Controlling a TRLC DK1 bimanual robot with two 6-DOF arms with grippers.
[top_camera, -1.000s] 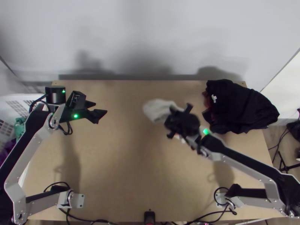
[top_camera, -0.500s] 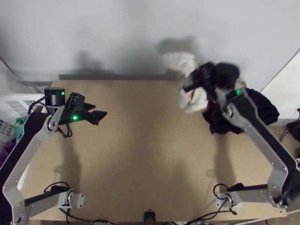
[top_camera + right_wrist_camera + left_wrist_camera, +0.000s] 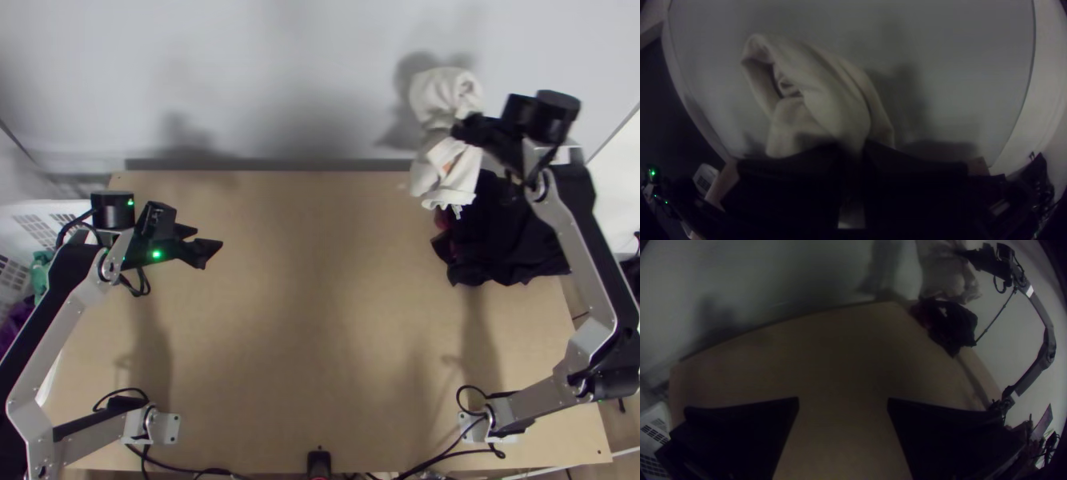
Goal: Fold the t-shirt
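Pale grey backdrop point(image 3: 264, 72) beyond a light wooden worktop point(image 3: 304, 336), the arms' bases at its near corners. Right end effector point(image 3: 464, 130): closed on the white t-shirt, raised over the worktop's far right corner; in the right wrist view, its two black fingers pinch the cloth between them. White t-shirt point(image 3: 440, 92): one, held aloft, bunched and loosely draped, a rounded fold to one side of the grip, the rest hanging down on the other, with an orange patch on the hanging portion. Left end effector point(image 3: 207, 238): empty, its fingers wide apart, above the worktop's left side. Black garments point(image 3: 516, 248): one heap at the far right of the worktop, crumpled, with dark red cloth point(image 3: 442, 244) at its left edge. White basket point(image 3: 30, 228): slotted, beside the worktop at left, with green cloth point(image 3: 40, 272) and purple cloth point(image 3: 14, 320). Black cables point(image 3: 436, 458): along the near edge.
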